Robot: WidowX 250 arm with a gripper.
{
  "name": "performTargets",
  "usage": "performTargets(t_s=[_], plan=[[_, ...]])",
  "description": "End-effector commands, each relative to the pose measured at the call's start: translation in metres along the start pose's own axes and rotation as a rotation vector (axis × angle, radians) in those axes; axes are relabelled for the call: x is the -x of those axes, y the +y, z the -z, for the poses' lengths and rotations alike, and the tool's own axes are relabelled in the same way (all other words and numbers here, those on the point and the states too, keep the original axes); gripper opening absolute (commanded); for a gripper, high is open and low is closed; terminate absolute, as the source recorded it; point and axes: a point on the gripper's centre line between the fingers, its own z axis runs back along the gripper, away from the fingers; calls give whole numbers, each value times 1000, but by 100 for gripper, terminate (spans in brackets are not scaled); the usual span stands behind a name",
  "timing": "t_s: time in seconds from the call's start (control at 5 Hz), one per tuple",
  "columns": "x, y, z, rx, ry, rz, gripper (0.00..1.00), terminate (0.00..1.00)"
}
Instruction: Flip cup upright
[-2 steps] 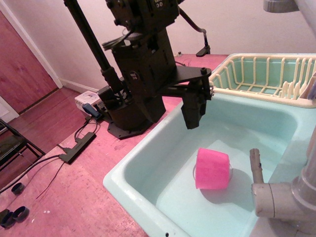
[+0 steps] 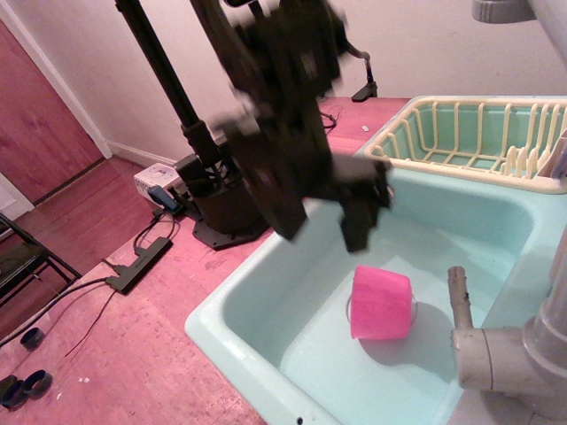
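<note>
The bright pink cup (image 2: pixel 381 304) sits in the middle of the light green sink (image 2: pixel 266 310), over the drain. Its handle and which end faces up do not show. My black gripper (image 2: pixel 360 232) hangs above the sink, just up and left of the cup and apart from it. It points down. It is blurred by motion and its jaws cannot be made out. It holds nothing that I can see.
A cream dish rack (image 2: pixel 469 133) stands at the sink's far right edge. A grey faucet (image 2: pixel 496 354) juts in at the lower right, next to the cup. The arm's black base (image 2: pixel 221 221) and cables lie on the pink table top to the left.
The arm has moved down slightly. The gripper is now lower and closer to the cup. The cup has not moved.
</note>
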Motion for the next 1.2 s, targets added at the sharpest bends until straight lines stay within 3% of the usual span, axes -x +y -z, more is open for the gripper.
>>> performTargets(t_s=[0.0,0.2,0.4,0.6,0.8,1.0], plan=[[-18,14,24,-138,-5,-110,100,0],[-20,31,36,-186,-1,-147,100,0],[-20,48,44,-176,-5,-84,100,0],[-14,55,51,-168,14,-59,0,0],[-10,55,42,-162,4,-78,0,0],[-11,61,23,-174,-26,-130,100,0]])
